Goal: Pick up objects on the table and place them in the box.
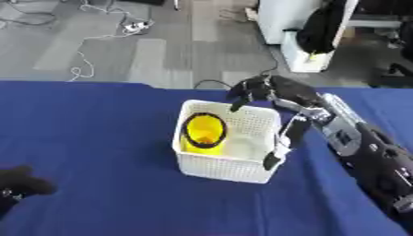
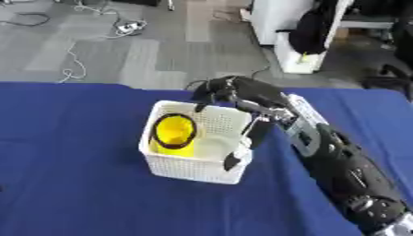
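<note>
Box (image 1: 211,173) sits mid-table on the blue cloth (image 1: 97,147), white perforated plastic with an open top. Right hand (image 1: 278,99) is over its far right corner, fingers spread and hanging slack, nothing held; one finger dips toward the far rim and the thumb hangs down over the near right corner, close to or touching it, can't say which

Left hand (image 1: 20,184) is only a dark shape at the lower left edge of the left eye view, can't tell how its fingers stand, and it doesn't show in the right eye view

Task thing already in the box: a yellow cup (image 1: 203,133) with a dark rim band, standing upright in the left half, mouth facing up. Looks like smooth hard plastic, light, round, so I'd expect it to tip if the box gets bumped. There's a pale patch on the box floor to its right, can't make out what it is

My read: release is done, I'm at the withdraw step. To do it clean I'd lift the right hand straight up first so the thumb clears the wall before any sideways move, otherwise it hooks the rim and drags or tips the box. Keep fingers apart on the way out

No other loose objects visible on the cloth, so the task looks near complete from here
</note>
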`<action>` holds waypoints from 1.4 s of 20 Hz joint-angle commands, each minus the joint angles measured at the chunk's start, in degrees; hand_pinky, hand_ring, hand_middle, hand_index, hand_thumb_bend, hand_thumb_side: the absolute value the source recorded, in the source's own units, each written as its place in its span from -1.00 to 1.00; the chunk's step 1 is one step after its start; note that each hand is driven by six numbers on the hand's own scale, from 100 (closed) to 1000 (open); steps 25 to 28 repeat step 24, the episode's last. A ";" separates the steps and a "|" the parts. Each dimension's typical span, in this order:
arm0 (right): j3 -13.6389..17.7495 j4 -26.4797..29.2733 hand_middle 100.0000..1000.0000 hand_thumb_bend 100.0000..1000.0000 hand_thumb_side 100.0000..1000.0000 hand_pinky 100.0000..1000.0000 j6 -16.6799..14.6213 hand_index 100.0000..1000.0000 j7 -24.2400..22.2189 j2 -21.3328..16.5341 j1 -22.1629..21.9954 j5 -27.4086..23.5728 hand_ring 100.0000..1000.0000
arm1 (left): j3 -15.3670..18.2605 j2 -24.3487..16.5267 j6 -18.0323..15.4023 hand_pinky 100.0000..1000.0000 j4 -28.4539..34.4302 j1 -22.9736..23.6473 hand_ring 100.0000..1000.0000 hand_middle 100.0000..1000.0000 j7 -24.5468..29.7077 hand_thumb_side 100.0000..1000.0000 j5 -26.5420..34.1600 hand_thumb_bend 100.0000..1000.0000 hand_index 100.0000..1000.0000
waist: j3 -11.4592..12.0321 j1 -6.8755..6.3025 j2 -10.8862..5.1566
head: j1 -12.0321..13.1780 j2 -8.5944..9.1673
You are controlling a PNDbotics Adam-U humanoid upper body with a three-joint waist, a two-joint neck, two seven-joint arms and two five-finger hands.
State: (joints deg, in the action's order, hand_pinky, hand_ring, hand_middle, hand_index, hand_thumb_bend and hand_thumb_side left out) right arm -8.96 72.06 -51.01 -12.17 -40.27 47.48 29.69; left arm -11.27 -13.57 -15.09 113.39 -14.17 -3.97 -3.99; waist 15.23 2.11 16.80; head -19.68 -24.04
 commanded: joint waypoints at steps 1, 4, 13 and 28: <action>0.18 2.42 0.47 1.00 0.51 0.26 -0.95 0.42 -1.99 -1.08 0.33 -2.66 0.37 | 0.11 -0.57 0.16 0.30 1.20 -0.07 0.20 0.12 0.08 0.64 0.53 -0.80 0.58 | -0.25 -0.40 -1.88 | -0.80 0.50; 0.01 3.94 0.47 1.00 0.51 0.26 -0.95 0.43 -3.32 -1.02 -0.42 -5.14 0.38 | 0.25 -0.86 0.32 0.30 1.20 0.28 0.20 0.12 0.01 0.64 0.50 -0.80 0.58 | -0.71 -0.73 -2.69 | -0.87 0.36; -0.17 10.09 0.46 1.00 0.56 0.31 -0.95 0.42 -7.89 -1.79 -4.77 -13.15 0.39 | 1.01 -2.65 0.76 0.31 1.20 1.86 0.20 0.13 -0.77 0.61 0.50 -0.81 0.58 | -3.97 -1.91 -6.55 | -0.39 -1.13; 0.58 15.92 0.44 1.00 0.52 0.25 -0.95 0.44 -11.50 -3.79 -10.85 -22.86 0.35 | 1.38 -3.66 1.81 0.33 1.20 2.84 0.20 0.14 -1.25 0.59 0.75 -0.81 0.58 | -7.21 -2.49 -10.00 | 0.65 -1.87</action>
